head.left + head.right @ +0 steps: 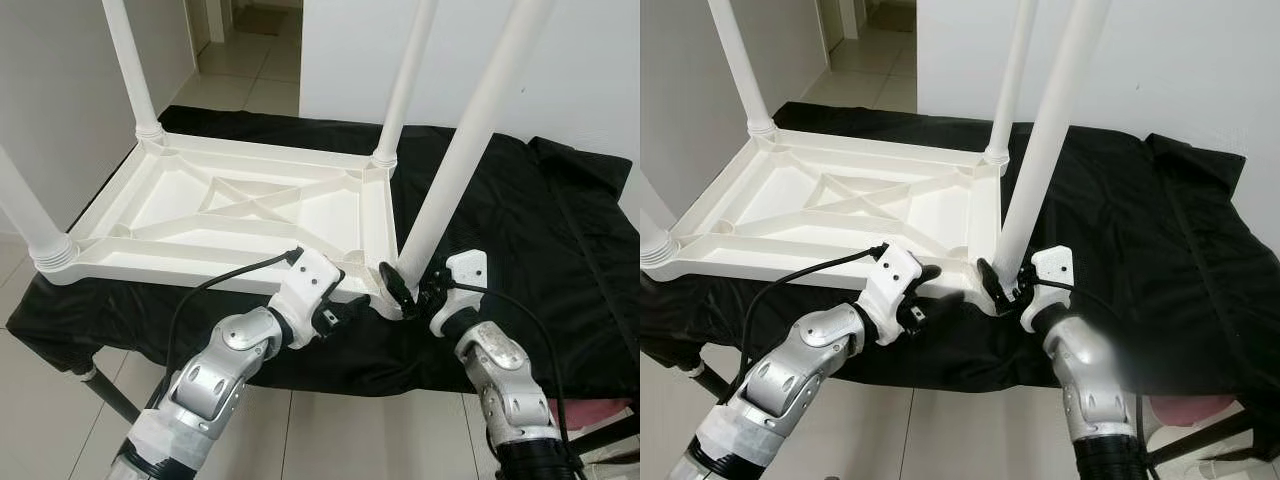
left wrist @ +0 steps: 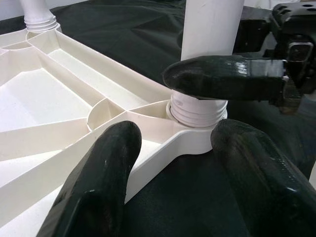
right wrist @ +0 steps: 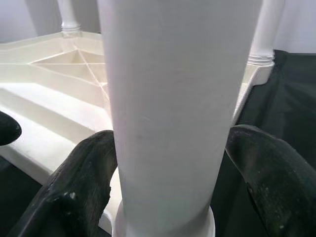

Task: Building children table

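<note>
A white plastic children's table lies upside down on a black cloth, its legs pointing up. My right gripper is shut on the base of the near right leg, one finger on each side, as the right wrist view shows around the leg. My left gripper is open just left of it at the same corner. In the left wrist view its fingers straddle the corner socket, with one right finger lying across the leg's threaded collar.
Three more legs stand upright: far left, far right and near left. The cloth covers a low stand with a dark leg on a tiled floor. A white wall rises behind, and a doorway opens at the back.
</note>
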Motion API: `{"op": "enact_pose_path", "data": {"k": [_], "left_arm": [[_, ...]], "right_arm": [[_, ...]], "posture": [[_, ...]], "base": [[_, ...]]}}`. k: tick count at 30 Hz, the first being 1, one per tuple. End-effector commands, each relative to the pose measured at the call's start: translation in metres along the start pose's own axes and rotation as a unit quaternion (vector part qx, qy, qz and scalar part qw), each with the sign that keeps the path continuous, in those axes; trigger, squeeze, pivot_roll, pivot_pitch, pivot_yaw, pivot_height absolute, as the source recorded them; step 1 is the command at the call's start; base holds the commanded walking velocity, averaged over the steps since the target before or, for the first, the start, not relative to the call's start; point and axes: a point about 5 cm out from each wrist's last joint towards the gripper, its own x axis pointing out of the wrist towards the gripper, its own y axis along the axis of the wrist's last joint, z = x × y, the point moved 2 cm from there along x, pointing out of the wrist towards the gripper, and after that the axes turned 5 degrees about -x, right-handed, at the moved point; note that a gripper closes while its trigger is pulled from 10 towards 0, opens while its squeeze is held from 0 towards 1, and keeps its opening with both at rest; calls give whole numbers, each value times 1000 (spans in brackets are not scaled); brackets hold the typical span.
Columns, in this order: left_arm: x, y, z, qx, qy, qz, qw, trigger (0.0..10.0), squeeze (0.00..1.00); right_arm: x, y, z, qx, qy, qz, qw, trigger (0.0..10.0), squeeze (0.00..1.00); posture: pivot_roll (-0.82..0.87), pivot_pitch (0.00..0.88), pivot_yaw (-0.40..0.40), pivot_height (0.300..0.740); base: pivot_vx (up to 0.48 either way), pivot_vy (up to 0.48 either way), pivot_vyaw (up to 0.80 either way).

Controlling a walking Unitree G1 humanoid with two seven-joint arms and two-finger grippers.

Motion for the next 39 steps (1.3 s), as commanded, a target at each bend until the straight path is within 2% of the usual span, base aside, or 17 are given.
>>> {"op": "enact_pose_path", "data": {"k": [1,8,9,10,11,12,14,23,24,25,26,33,36,37,39], "left_arm": [[1,2,7,8,-40,1,999,10000,0],[2,-1,7,15,-41,-7,999,10000,0],[2,-1,7,16,-42,-7,999,10000,0],[2,-1,7,16,-42,-7,999,10000,0],[3,-1,8,17,-42,-8,999,10000,0],[3,-1,8,17,-42,-8,999,10000,0],[3,-1,8,19,-40,-9,999,10000,0],[3,-2,8,20,-35,-10,999,10000,0],[3,-3,8,20,-35,-10,999,10000,0],[3,-3,8,20,-35,-10,999,10000,0],[3,-3,9,19,-36,-11,999,10000,0],[4,-4,10,18,-34,-13,999,10000,0],[5,-8,9,21,-30,-19,999,10000,0],[5,-7,9,19,-27,-15,999,10000,0],[5,-6,9,17,-26,-13,999,10000,0]], "right_arm": [[4,-7,-4,1,32,-11,999,10000,0],[12,-13,-6,-13,57,-21,998,10000,0],[14,-14,-5,-15,60,-22,998,9333,0],[14,-14,-5,-15,60,-22,998,9333,0],[16,-15,-4,-20,63,-24,998,6941,0],[16,-15,-4,-20,63,-24,998,6941,0],[18,-17,-2,-28,70,-27,997,0,0],[17,-23,3,-31,79,-33,996,0,0],[17,-24,3,-33,76,-35,996,2196,0],[17,-24,3,-33,76,-35,996,2196,0],[18,-24,4,-29,64,-33,997,10000,0],[21,-20,6,-18,31,-22,999,10000,0],[25,-19,7,-26,-19,-19,999,10000,0],[27,-16,7,-21,-54,-14,998,10000,0],[28,-14,6,-16,-70,-10,997,10000,0]], "posture": [[17,0,-24,740],[19,0,-21,740],[21,0,-21,740],[21,0,-21,740],[22,0,-21,740],[22,0,-21,740],[28,0,-26,740],[34,0,-36,740],[34,0,-36,740],[34,0,-36,740],[29,0,-37,740],[25,0,-38,740],[20,1,-44,740],[20,2,-45,740],[20,7,-47,740]], "base": [[0,0,0],[0,0,0],[0,0,0],[0,0,0],[0,0,0],[0,0,0],[0,0,0],[0,0,0],[0,0,0],[0,0,0],[0,0,0],[0,0,0],[0,0,0],[0,0,0],[0,0,0]]}}
